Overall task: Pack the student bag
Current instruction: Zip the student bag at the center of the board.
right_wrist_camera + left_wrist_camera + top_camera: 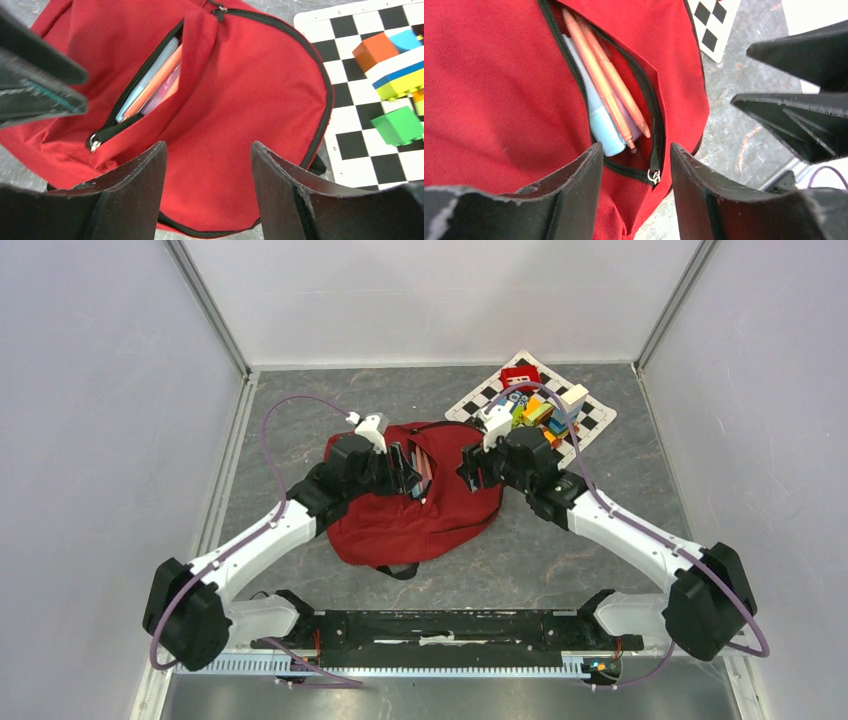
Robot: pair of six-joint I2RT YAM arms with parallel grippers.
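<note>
Top external view: a grey marbled counter (560,560) between white walls, with the dark-red student bag (420,525) lying at its middle. A checkered mat (598,418) of toy blocks (540,410) sits just beside the bag, behind it and to the right. The left fingers (586,172) and right fingers (150,167) stand apart over the bag, holding nothing. The wrist views show the unzipped pocket (646,95) with its orange pens (606,82) and pale-blue marker (603,130)

From high above the near edge, looks down across the whole table (500,560). From each wrist, looks down close on the backpack (484,90), left and right; share its open pocket (112,132).
</note>
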